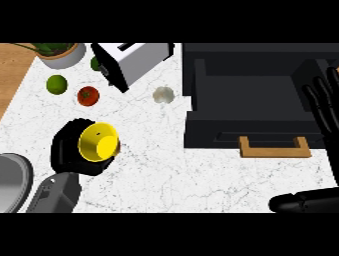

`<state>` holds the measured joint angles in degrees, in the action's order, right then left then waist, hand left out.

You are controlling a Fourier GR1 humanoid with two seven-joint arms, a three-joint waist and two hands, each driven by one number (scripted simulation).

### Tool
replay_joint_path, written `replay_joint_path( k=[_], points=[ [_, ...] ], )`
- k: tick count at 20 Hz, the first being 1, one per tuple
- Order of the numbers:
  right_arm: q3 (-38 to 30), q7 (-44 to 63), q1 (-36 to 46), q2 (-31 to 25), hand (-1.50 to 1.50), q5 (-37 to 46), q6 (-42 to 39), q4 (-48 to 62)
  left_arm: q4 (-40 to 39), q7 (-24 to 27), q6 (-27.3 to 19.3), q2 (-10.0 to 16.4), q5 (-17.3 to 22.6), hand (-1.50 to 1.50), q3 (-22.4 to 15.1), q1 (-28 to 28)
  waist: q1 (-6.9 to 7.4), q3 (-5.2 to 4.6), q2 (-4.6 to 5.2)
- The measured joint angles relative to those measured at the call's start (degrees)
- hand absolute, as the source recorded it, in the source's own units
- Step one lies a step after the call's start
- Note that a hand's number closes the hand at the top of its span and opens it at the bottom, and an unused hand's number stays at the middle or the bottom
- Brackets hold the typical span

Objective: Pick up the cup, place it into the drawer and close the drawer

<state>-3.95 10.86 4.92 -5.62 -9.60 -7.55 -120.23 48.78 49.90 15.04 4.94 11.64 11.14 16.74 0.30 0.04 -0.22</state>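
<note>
In the head view, the robot's left hand [63,150] is curled round a small round yellow cup [98,141]. The cup's open mouth faces the view, over the white marble counter [172,170], well to the left of the black drawer box [216,129] with its light wooden handle [274,148]. The right hand [333,125] rests at the right edge with its fingers straight and spread, holding nothing. Behind the cup lie a green lime [57,83], a red tomato [88,95] and a white garlic bulb [163,94], with a white toaster [131,60] and a potted green plant [57,52] further back.
</note>
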Motion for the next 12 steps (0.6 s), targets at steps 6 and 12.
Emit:
replay_joint_path(
  k=[6, 12],
  points=[
    [-0.1, 0.3, -0.5, 0.2, -1.5, -0.2, 0.1, -0.5, 17.7, -12.1, -1.9, -2.6, 1.6, 1.5, -4.8, -1.9, 0.16, 0.01, -0.08],
    [0.2, -0.4, -1.4, 0.3, -1.5, 0.3, -0.3, -0.4, 30.3, -24.3, -9.0, -4.2, 4.0, 1.5, -9.6, 1.1, -0.12, 0.0, 0.01]
  ],
)
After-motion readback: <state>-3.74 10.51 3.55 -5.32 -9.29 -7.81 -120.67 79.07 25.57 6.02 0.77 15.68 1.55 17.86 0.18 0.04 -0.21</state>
